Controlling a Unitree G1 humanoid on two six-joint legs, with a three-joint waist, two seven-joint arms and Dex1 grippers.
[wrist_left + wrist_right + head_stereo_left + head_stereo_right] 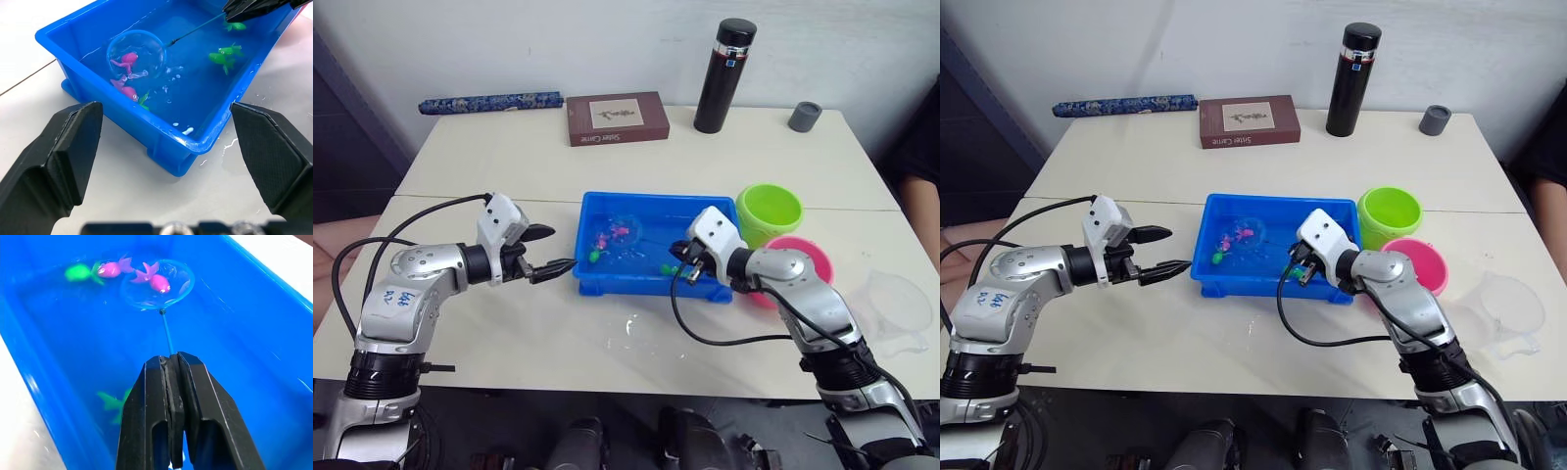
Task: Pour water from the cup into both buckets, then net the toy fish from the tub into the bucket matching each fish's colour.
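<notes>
Where two pale tables (509,157) meet, tub (607,279) sits; white wall (607,39) behind.

The brown box (618,117) at the table's far side carries a small line of pale print, "Sister Carrie" as far as it reads. Handwritten marks on the left arm's white label (395,298) stay illegible.

Tub mid-counter, buckets and cup to its right

The tub (651,284) sits at the middle of the counter (489,166), with the fish (155,280) in it and the net (156,284) around one of them. One bucket (770,213) stands just right of the tub, the other bucket (808,262) in front of it, and the cup (899,305) farther right. Behind lie a book (618,117), a flask (724,75) and a cap (806,116). The left gripper (548,250) is left of the tub.
</notes>
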